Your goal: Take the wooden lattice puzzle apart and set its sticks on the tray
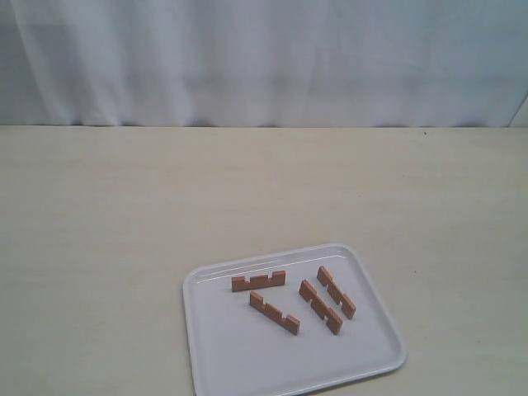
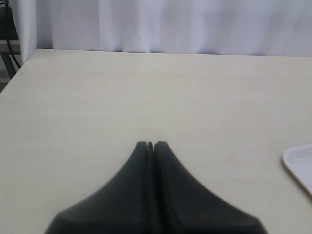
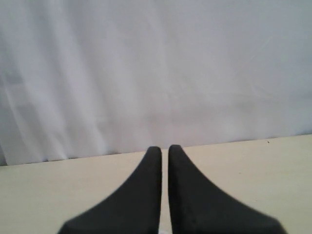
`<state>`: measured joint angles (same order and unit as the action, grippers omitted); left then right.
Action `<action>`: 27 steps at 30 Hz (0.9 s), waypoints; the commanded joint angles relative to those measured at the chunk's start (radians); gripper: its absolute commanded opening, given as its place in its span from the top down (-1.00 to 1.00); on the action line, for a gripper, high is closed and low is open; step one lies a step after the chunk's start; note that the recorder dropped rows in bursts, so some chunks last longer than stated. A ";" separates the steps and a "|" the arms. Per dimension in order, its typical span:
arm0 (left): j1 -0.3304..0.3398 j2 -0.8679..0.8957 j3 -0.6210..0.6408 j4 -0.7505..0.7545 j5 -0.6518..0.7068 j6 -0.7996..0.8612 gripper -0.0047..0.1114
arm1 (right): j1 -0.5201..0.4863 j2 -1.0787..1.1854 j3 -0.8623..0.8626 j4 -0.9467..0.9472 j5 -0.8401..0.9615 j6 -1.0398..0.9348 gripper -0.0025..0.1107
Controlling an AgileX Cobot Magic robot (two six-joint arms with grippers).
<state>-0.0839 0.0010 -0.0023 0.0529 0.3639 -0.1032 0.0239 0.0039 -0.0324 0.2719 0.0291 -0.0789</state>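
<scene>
The white tray (image 1: 239, 355) lies near the front of the table, right of the middle. Several reddish-brown notched sticks rest on it, all apart from one another: one (image 1: 258, 281) at the back left, one (image 1: 275, 313) in front of it, and two side by side (image 1: 321, 306) (image 1: 337, 292) on the right. No assembled lattice shows. Neither arm appears in the exterior view. My left gripper (image 2: 150, 144) is shut and empty above bare table, with a corner of the tray (image 2: 298, 163) off to one side. My right gripper (image 3: 165, 148) is shut but for a thin slit, holding nothing.
A pale wooden table (image 1: 124, 214) spreads around the tray. A white curtain (image 1: 264, 58) hangs behind its far edge. A dark stand leg and cable (image 2: 7, 53) show past one table corner in the left wrist view.
</scene>
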 commanded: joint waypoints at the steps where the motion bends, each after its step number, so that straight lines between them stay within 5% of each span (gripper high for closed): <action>1: 0.001 -0.001 0.002 0.006 -0.007 0.001 0.92 | 0.000 -0.004 0.032 -0.003 0.048 -0.092 0.87; 8: 0.001 -0.001 0.002 0.006 -0.007 0.001 0.92 | 0.002 -0.004 0.032 -0.045 0.147 -0.057 0.87; 12: 0.001 -0.001 0.002 0.006 -0.007 0.001 0.92 | 0.002 -0.004 0.032 -0.357 0.238 0.369 0.87; 27: 0.001 -0.001 0.002 0.006 -0.007 0.001 0.92 | 0.002 -0.004 0.032 -0.332 0.279 0.367 0.87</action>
<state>-0.0839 0.0010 -0.0023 0.0529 0.3639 -0.1032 0.0239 0.0039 -0.0021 -0.0631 0.3028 0.2841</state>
